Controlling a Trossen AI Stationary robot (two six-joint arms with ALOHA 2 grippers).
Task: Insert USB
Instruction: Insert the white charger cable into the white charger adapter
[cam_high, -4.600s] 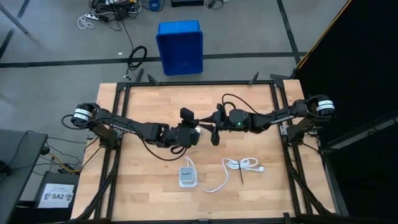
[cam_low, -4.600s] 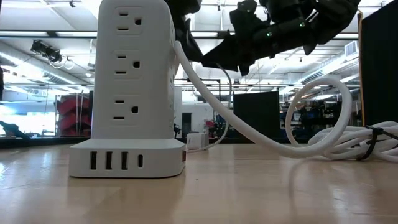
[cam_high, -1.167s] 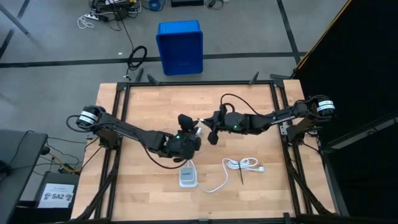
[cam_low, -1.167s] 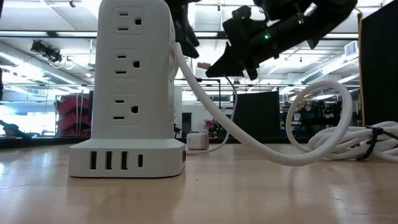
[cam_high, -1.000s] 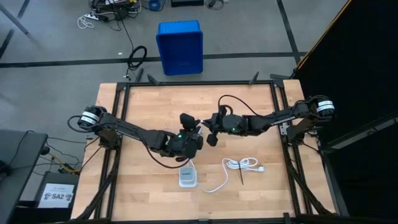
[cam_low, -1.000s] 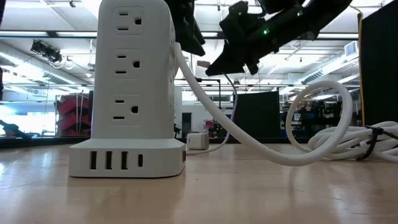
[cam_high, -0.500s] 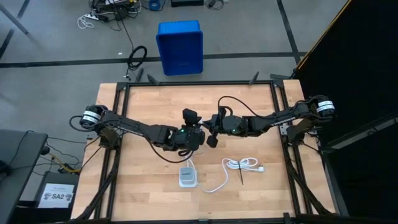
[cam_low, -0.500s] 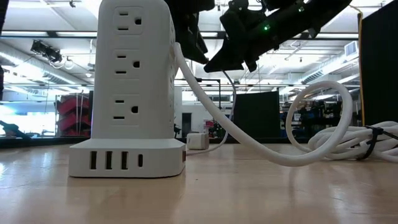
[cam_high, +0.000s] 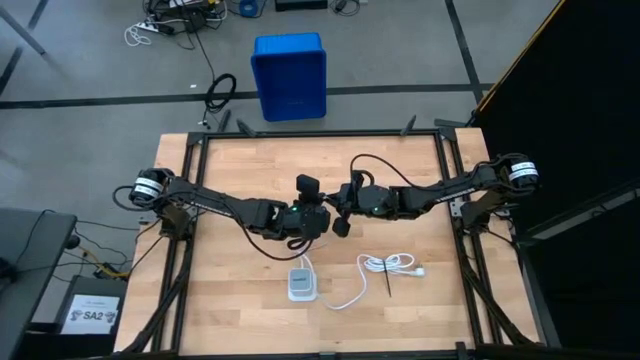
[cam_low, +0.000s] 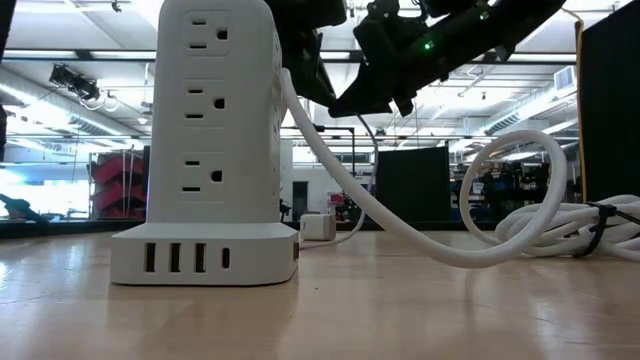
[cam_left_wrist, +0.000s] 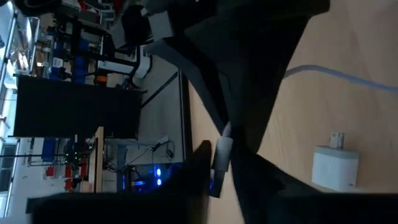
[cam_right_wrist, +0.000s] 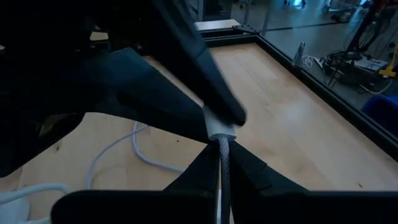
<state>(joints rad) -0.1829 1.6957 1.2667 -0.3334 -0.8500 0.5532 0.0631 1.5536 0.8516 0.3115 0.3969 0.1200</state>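
Overhead, the two dark arms meet above the middle of the wooden table (cam_high: 230, 300), their grippers nearly nose to nose just beyond the white power tower (cam_high: 301, 284). The right gripper (cam_right_wrist: 219, 151) is clenched on the USB (cam_right_wrist: 222, 163), whose braided grey cable runs down between its fingers, the pale plug collar standing just past the tips. The left gripper (cam_left_wrist: 219, 163) has its fingers drawn in around a small white plug end (cam_left_wrist: 222, 148) of that same cable (whether they actually press on it is hard to tell from its wrist camera). From table height, both grippers hang in the air above and behind the tower, the left gripper (cam_low: 305, 55) beside its upper corner and the right gripper (cam_low: 370, 85) just to the side of it. A thick white cord (cam_low: 400, 225) sweeps from the tower's flank down onto the table and into a bundle bound with a black tie (cam_low: 598, 228). A small white charger block (cam_left_wrist: 334, 169) lies flat on the wood beyond the left gripper. A blue bin (cam_high: 289, 75) stands on the floor past the far edge of the table.
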